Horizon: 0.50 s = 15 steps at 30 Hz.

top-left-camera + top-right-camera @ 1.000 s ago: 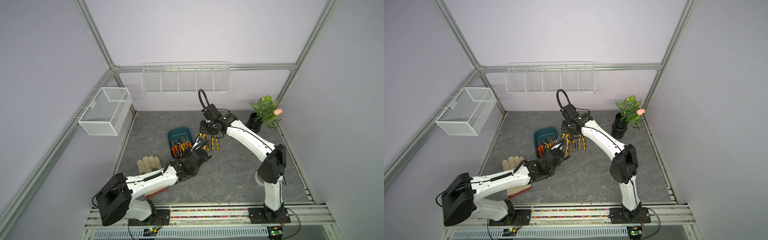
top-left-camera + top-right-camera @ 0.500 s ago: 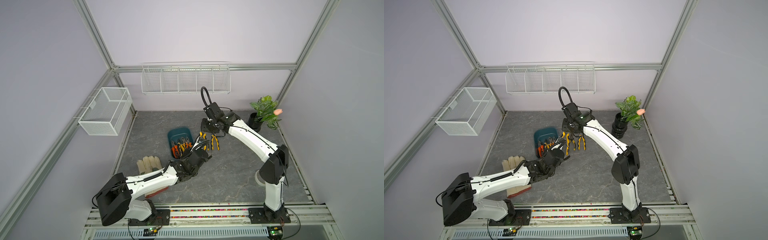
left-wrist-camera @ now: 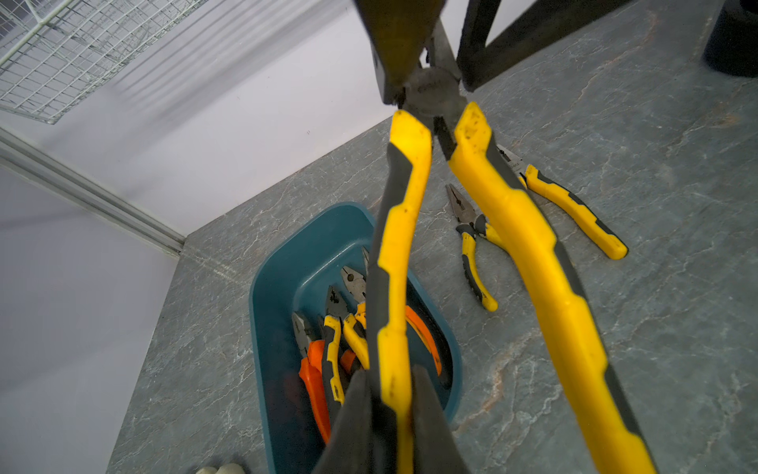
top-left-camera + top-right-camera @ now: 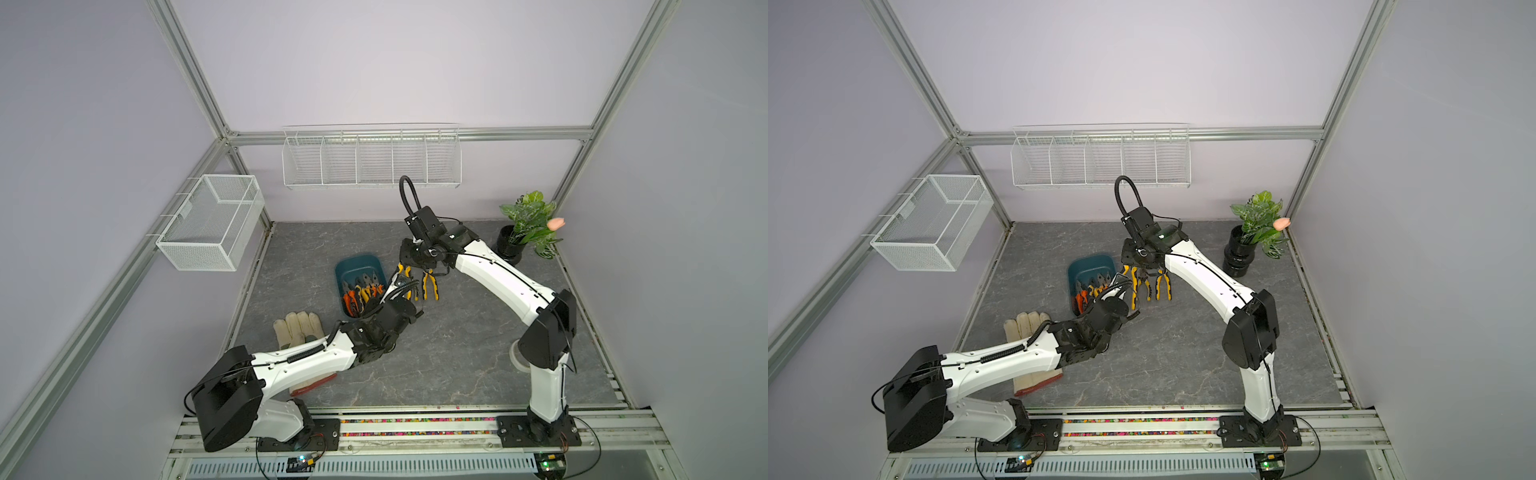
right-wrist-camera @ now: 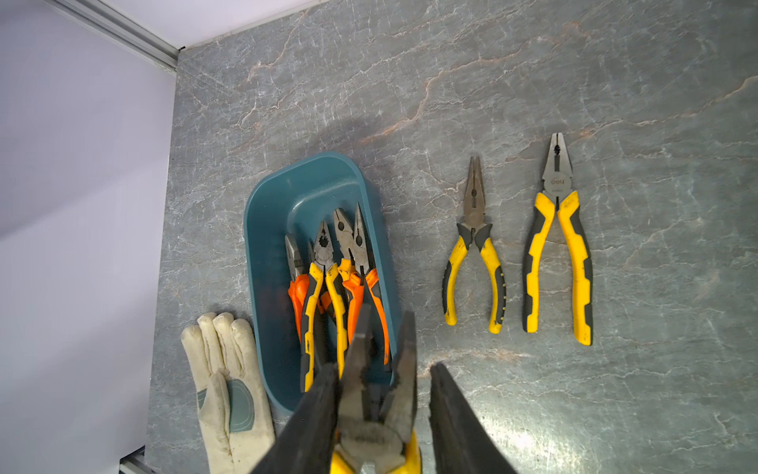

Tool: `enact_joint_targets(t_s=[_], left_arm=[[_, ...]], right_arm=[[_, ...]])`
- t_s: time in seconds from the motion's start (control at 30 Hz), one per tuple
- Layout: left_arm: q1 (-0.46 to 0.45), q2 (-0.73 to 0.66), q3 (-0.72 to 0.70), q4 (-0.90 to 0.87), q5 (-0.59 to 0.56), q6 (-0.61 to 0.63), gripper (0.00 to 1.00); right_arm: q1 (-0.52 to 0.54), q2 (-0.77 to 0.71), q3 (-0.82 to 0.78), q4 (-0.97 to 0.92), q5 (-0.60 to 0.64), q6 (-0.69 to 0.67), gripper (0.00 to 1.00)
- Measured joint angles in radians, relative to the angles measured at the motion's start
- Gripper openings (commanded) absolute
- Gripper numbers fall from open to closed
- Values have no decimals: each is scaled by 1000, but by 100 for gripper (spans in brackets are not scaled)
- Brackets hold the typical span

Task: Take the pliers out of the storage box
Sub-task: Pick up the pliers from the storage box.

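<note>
Pliers (image 5: 324, 262) lie in the storage box (image 5: 266, 230) beside a glove (image 5: 221, 369), while the left gripper (image 3: 389, 377) clamps one handle of a lifted yellow pair (image 3: 504, 213) whose head sits between the parted jaws of the right gripper (image 5: 381, 369), one not touching, and two yellow pairs (image 5: 474, 205) rest on the table (image 5: 615, 82) further right

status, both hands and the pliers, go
Left hand shut on one handle of raised yellow-and-black pliers. Right hand open, straddling their metal head. More pliers in dark teal plastic box, two yellow-handled pliers on grey table. White glove beside box.
</note>
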Motion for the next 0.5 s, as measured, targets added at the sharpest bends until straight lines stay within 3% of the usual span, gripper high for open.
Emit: enact_joint_targets(t_s=[0.3, 0.33, 0.37, 0.5], left_arm=[[0, 0, 0, 0, -1, 0, 0], [0, 0, 0, -1, -1, 0, 0], [0, 0, 0, -2, 0, 1, 0], [-1, 0, 0, -6, -1, -5, 0]], right_arm=[[0, 0, -11, 1, -23, 15, 36], [0, 0, -13, 3, -27, 18, 34], [0, 0, -16, 5, -27, 19, 25], [0, 0, -26, 25, -35, 57, 21]])
